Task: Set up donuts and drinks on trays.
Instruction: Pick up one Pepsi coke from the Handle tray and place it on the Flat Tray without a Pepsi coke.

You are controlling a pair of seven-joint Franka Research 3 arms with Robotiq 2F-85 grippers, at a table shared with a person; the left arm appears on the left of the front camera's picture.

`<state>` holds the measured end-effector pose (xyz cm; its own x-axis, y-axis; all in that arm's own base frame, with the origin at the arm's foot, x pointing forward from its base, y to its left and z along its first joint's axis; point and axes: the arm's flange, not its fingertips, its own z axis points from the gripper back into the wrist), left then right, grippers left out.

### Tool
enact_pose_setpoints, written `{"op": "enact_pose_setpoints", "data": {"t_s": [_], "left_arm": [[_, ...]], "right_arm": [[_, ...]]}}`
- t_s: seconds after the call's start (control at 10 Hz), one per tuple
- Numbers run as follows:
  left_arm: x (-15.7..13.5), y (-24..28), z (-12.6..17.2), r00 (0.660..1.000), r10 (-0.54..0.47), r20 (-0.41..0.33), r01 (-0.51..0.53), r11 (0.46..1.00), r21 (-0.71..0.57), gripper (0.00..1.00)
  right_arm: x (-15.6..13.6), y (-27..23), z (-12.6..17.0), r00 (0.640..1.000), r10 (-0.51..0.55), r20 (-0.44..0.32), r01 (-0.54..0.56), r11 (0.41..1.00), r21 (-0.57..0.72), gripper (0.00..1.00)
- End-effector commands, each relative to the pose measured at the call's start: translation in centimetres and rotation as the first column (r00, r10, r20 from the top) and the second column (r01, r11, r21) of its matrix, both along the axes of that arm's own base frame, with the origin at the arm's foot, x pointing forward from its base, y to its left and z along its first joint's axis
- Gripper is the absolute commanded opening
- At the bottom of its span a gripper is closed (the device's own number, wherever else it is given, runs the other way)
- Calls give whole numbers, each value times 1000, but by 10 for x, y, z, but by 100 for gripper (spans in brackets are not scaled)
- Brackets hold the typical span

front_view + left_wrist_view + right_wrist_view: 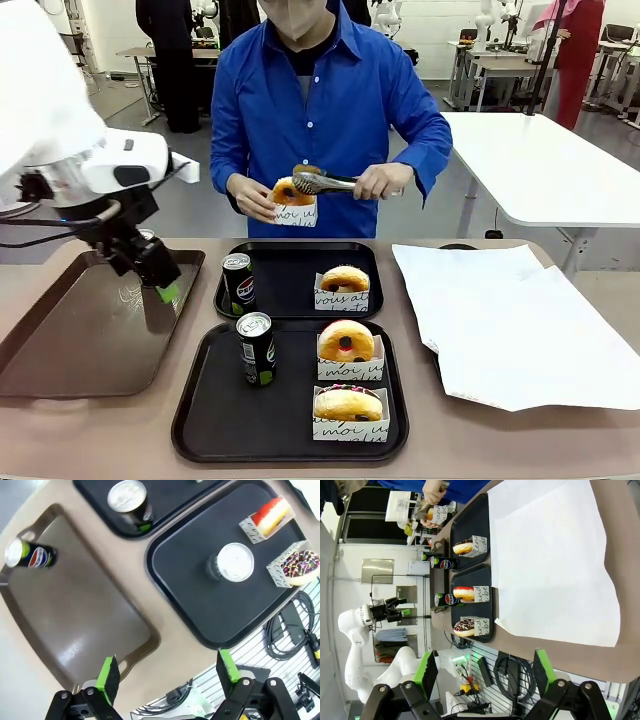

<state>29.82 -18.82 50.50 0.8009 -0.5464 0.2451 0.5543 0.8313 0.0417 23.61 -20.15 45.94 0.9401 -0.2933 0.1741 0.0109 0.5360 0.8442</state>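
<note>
Two black trays lie mid-table. The far tray (290, 262) holds a Pepsi can (238, 283) and a glazed donut (345, 280). On the near tray (215, 400) are a can (257, 349) and two sleeved donuts (346, 342) (347, 404). The person holds another sleeved donut (292, 195) with tongs (325, 182) above the far tray. My left gripper (160, 280) (168, 670) hangs open and empty over the brown tray (75, 605), where a third can (30, 555) stands. My right gripper (485, 667) is open and empty, off the table's right end.
A large white paper sheet (500, 320) covers the right half of the table. Cables (287, 630) lie on a slatted surface below the table's front edge. A white table (540, 160) stands behind the person.
</note>
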Motion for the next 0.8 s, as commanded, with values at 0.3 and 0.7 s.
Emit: {"op": "enact_pose_setpoints", "data": {"t_s": [0.3,0.7], "left_arm": [[0,0,0,1000,0,0,0,1000,0,100],[0,0,0,1000,0,0,0,1000,0,100]], "right_arm": [[-2,1,-2,1000,2,-1,-2,1000,0,100],[-2,1,-2,1000,2,-1,-2,1000,0,100]]}}
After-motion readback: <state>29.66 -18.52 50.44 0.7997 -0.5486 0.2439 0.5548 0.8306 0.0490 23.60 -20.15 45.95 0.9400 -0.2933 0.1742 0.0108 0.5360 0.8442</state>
